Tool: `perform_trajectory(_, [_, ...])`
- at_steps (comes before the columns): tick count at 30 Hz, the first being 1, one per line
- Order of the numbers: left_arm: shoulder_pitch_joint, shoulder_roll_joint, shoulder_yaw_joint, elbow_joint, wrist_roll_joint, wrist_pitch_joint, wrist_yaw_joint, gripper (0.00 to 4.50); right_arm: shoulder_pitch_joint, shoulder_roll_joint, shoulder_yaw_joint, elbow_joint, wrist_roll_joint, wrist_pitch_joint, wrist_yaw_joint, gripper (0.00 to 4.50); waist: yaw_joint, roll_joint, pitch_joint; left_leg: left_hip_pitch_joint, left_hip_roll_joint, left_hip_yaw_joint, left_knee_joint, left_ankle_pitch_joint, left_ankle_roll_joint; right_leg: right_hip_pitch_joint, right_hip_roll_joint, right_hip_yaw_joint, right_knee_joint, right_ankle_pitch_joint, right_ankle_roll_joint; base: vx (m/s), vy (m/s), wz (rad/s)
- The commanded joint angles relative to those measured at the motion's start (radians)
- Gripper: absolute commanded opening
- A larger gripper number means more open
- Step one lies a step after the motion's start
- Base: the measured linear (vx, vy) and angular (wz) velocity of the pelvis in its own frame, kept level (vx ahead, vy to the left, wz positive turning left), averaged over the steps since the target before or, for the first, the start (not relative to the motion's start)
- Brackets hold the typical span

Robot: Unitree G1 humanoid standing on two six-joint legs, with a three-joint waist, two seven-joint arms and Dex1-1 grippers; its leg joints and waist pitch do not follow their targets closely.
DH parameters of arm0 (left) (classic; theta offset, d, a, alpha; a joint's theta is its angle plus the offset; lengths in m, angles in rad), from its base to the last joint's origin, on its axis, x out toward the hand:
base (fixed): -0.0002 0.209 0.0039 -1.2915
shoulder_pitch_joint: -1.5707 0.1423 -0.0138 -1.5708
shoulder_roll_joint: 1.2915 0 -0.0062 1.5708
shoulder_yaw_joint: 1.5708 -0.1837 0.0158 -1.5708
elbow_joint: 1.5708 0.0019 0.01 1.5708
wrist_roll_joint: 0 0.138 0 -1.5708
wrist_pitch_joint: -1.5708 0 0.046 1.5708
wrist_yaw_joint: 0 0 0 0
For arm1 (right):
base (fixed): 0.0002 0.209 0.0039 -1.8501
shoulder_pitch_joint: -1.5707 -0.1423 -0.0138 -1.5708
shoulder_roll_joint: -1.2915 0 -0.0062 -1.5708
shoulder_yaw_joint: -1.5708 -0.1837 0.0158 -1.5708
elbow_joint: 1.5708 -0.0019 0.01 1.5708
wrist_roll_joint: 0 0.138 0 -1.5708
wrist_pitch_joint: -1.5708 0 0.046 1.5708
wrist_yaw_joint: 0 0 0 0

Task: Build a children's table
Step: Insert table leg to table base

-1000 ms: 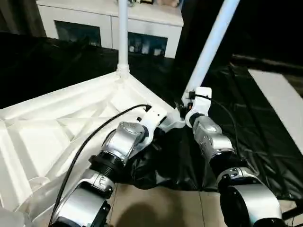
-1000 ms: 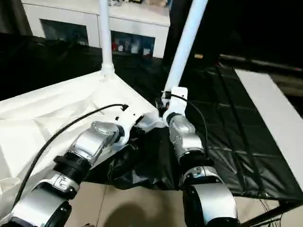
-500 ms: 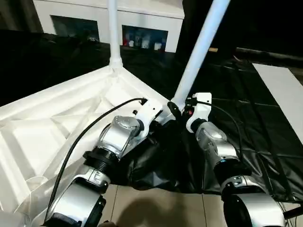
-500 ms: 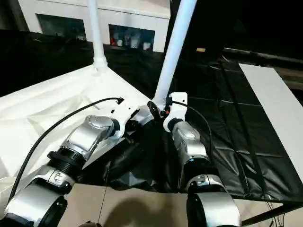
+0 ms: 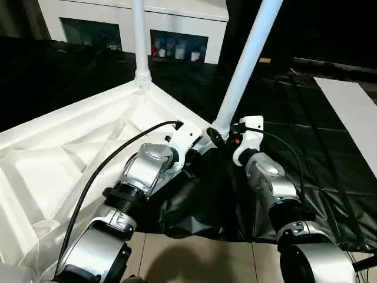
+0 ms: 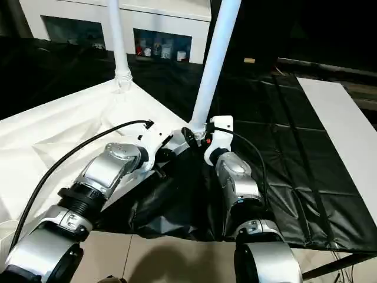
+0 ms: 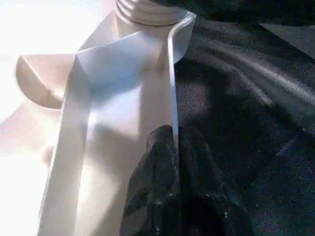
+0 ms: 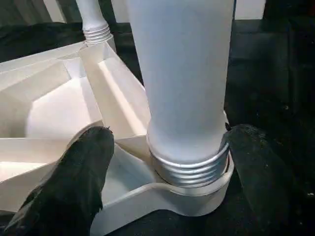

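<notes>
My left gripper [image 7: 174,147] is clenched on the side rim of the upturned tabletop [image 5: 65,159], one black finger [image 7: 152,177] inside the rim wall, the other outside it, pinching the thin white edge just short of the corner socket [image 7: 147,14].

My right gripper [image 8: 167,162] is released, jaws wide, one finger [image 8: 78,182] on each side of the near leg [image 5: 247,59] at its threaded base. The pads stand apart from the leg, not pressing it. That leg sits in the corner socket straight ahead of the right gripper and leans away to the right as it rises. Its threads [image 8: 189,169] show above the socket collar.

The far leg [image 5: 139,35] stands upright in the next corner socket, well beyond both grippers, ahead-left of the left one. The tabletop's ribbed underside faces up and spreads off to the left of my left arm.

A black sheet [image 5: 294,135] lies under the tabletop and extends right of the right gripper. A white cabinet [image 5: 177,23] with dark glass doors is far ahead, behind the legs. A pale board [image 6: 344,130] lies to the far right.
</notes>
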Motion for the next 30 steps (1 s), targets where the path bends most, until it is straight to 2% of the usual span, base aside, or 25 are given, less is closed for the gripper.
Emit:
perform_trajectory(1, [-0.035, -0.023, -0.024, -0.018, -0.022, -0.054, -0.051, 0.00, 0.021, 0.011, 0.034, 0.018, -0.012, 0.030, 0.029, 3.92, 0.000, 0.007, -0.052, 0.015, 0.047, -0.013, -0.058, -0.163, 0.039, 0.037, -0.066, 0.049, -0.065, -0.107, -0.203, 0.000, 0.000, 0.00])
perform_trajectory(5, [-0.034, -0.020, -0.028, -0.018, -0.022, -0.052, -0.058, 0.00, 0.024, 0.005, 0.039, 0.010, -0.022, 0.027, 0.029, 3.92, 0.000, 0.004, -0.054, 0.014, 0.045, -0.011, -0.054, -0.136, 0.050, 0.039, -0.064, 0.048, -0.059, -0.065, -0.215, 0.000, 0.000, 0.00])
perform_trajectory(30, [-0.022, -0.009, -0.047, -0.033, -0.024, -0.044, -0.095, 0.00, 0.035, -0.052, 0.016, -0.032, 0.001, 0.012, 0.092, 3.92, 0.004, 0.004, -0.059, 0.016, 0.044, -0.009, -0.043, -0.095, 0.083, 0.044, -0.062, 0.047, -0.048, 0.004, -0.247, 0.000, 0.000, 0.00])
